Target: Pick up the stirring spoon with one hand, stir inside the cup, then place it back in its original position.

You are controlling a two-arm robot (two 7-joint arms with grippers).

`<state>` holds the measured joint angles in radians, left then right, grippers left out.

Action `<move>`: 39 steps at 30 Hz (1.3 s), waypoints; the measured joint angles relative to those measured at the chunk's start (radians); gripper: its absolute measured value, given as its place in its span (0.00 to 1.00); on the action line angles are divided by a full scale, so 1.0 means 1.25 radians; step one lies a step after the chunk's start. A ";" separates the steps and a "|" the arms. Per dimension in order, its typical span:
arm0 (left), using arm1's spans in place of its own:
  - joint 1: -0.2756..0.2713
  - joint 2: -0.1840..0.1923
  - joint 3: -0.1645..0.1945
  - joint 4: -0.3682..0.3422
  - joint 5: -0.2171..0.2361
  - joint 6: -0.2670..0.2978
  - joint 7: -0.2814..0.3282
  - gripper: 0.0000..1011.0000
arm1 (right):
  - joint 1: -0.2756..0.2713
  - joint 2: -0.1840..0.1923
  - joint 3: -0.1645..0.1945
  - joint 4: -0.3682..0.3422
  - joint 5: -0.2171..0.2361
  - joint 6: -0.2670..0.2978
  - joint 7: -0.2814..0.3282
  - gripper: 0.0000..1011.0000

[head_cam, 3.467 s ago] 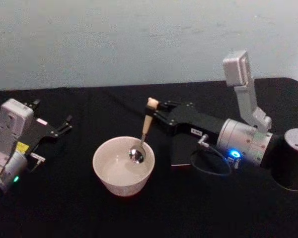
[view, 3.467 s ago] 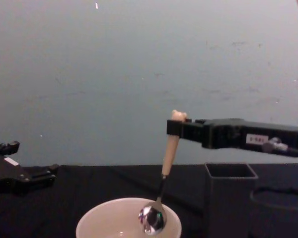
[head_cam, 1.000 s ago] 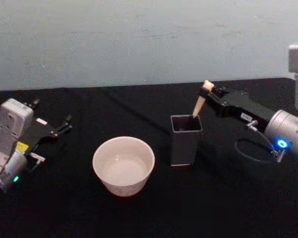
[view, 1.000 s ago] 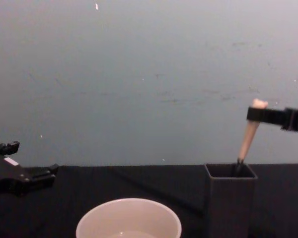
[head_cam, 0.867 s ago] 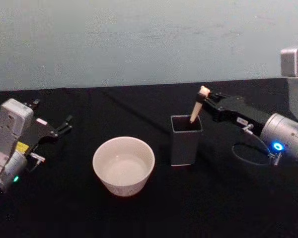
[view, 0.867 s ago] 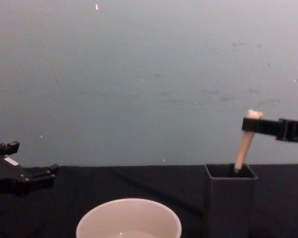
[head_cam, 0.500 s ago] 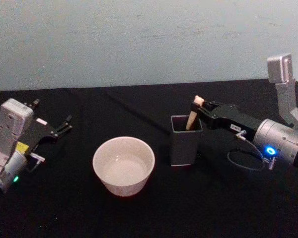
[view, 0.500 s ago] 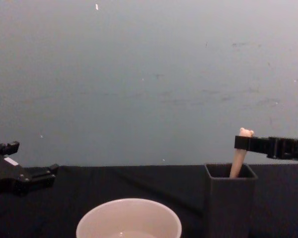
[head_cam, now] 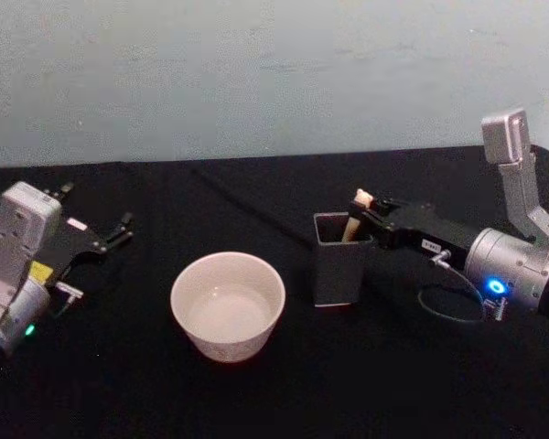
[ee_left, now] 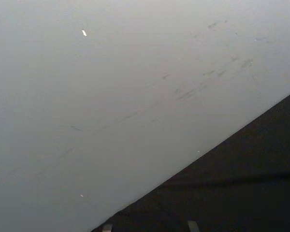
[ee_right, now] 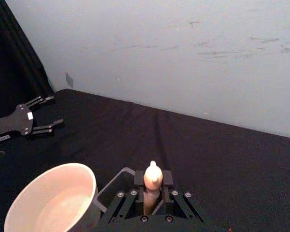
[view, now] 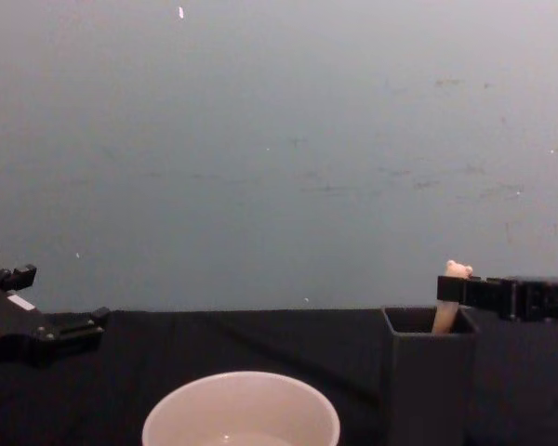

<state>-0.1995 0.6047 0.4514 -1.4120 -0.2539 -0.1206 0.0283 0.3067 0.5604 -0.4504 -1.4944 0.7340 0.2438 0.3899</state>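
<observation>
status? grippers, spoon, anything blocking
Right gripper shut on spoon, spoon mostly down in grey holder. Left gripper open, parked at table's left. Cup beside holder, nothing in the way.

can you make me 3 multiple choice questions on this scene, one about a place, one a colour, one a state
1. Where is the stirring spoon?
A. in the cup
B. in the dark grey square holder
C. flat on the table

2. What colour is the cup?
A. cream-white
B. red
C. dark grey

3. What is the right tool doing?
A. resting open on the table
B. gripping the cup's rim
C. shut on the spoon's handle

Answers:
1. B: the handle rises out of the dark grey square holder, with the bear head above its rim.
2. A: the wide round cup is pale against the black table.
3. C: in the right wrist view its fingers flank the handle.
</observation>
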 joint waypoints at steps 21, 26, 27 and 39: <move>0.000 0.000 0.000 0.000 0.000 0.000 0.000 0.99 | -0.003 -0.002 0.003 0.001 -0.011 0.008 -0.005 0.22; 0.000 0.000 0.000 0.000 0.000 0.000 0.000 0.99 | -0.003 -0.002 0.003 0.001 -0.010 0.008 -0.005 0.22; 0.000 0.000 0.000 0.000 0.000 0.000 0.000 0.99 | -0.003 -0.002 0.003 0.001 -0.010 0.008 -0.005 0.22; 0.000 0.000 0.000 0.000 0.000 0.000 0.000 0.99 | -0.003 -0.001 0.003 0.001 -0.010 0.008 -0.004 0.56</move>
<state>-0.1995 0.6047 0.4514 -1.4120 -0.2539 -0.1206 0.0283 0.3027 0.5587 -0.4467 -1.4931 0.7220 0.2539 0.3852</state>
